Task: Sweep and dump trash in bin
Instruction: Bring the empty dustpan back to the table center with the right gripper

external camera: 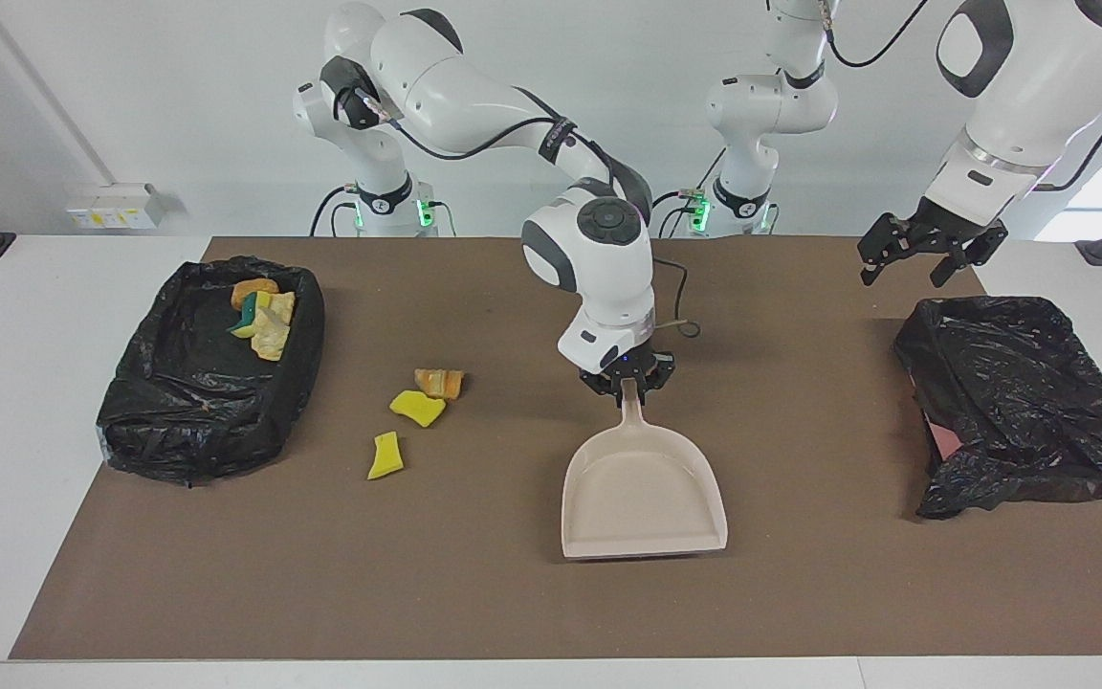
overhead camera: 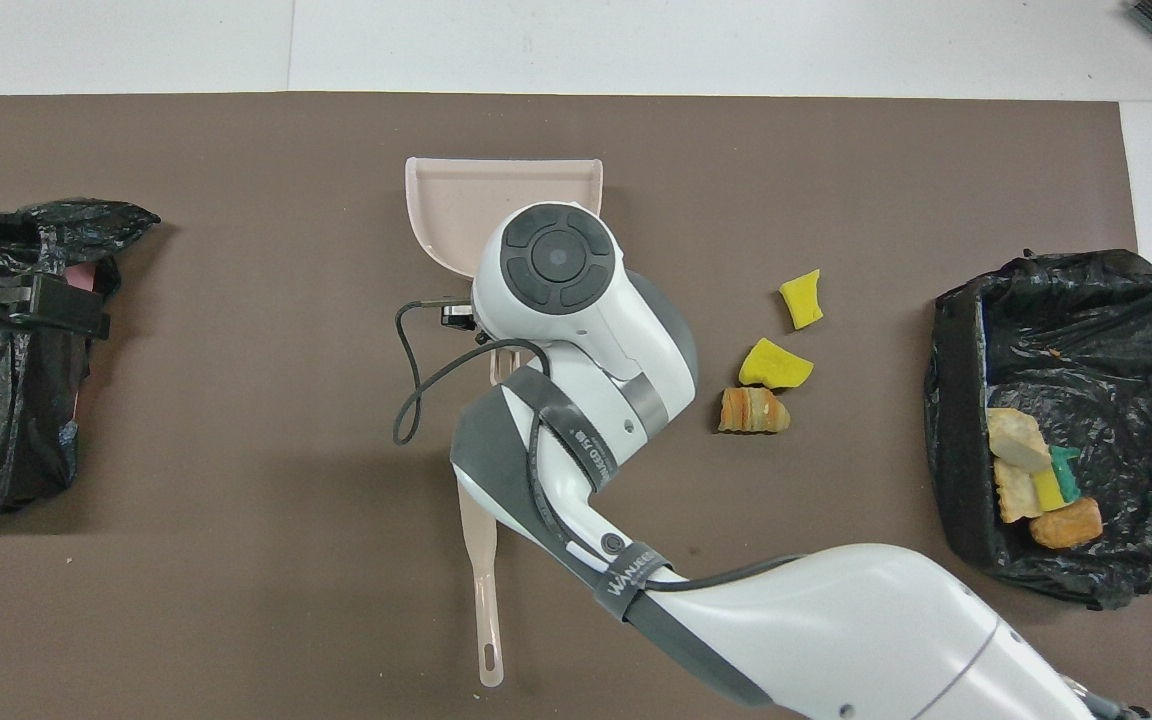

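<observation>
Three trash pieces [external camera: 415,411] loose mid-mat, toward right arm's end, more in black-lined bin [external camera: 144,421] | right gripper [external camera: 628,376] reaches to centre, pointing down, clamped on dustpan [external camera: 644,493] handle | left gripper [external camera: 929,251] wide, waits over second bag [external camera: 1020,402]

The right gripper [external camera: 628,381] was clamped on the handle of a beige dustpan [external camera: 644,493] that was held above the brown mat [external camera: 513,593] mid-table, its pan stretching away from the gripper and the robots. Toward the right arm's end of the table from that gripper lay a striped pastry [external camera: 440,383] and two yellow sponge scraps [external camera: 416,408] [external camera: 385,456], then a black-lined bin [external camera: 197,421] holding more trash [external camera: 262,316]. The left gripper [external camera: 931,252], fingers spread, hung just above a second black-bagged bin [external camera: 1020,402].
</observation>
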